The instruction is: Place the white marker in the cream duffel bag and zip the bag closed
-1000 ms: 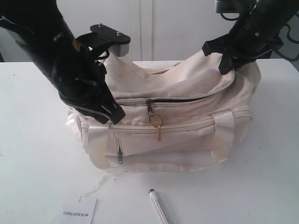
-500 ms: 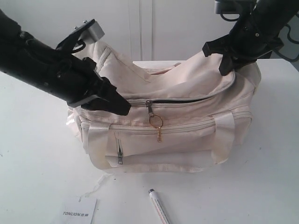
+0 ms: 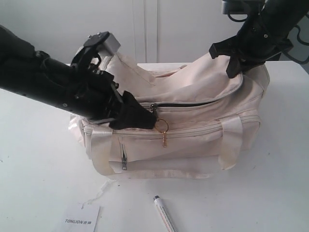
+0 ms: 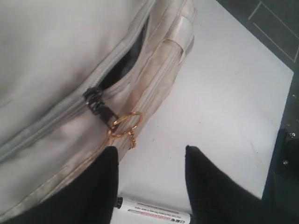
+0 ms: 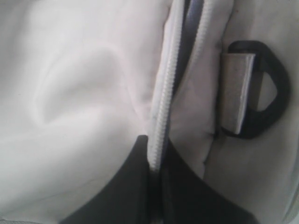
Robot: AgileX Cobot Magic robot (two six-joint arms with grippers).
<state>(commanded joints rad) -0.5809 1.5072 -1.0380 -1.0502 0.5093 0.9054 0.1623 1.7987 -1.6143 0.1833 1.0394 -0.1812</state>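
Masking cream duffel bag (image 3: 193,145), left pincer (image 4: 150,156); white marker (image 3: 163,215) — partly cropped

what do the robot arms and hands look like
Both arms are matte black with bulky rounded housings. The left hand has two black fingers tapering to rounded tips, and a silver-grey plate with screws sits behind it. The right hand is black and angular, with a dark cable looping by a grey bracket above.
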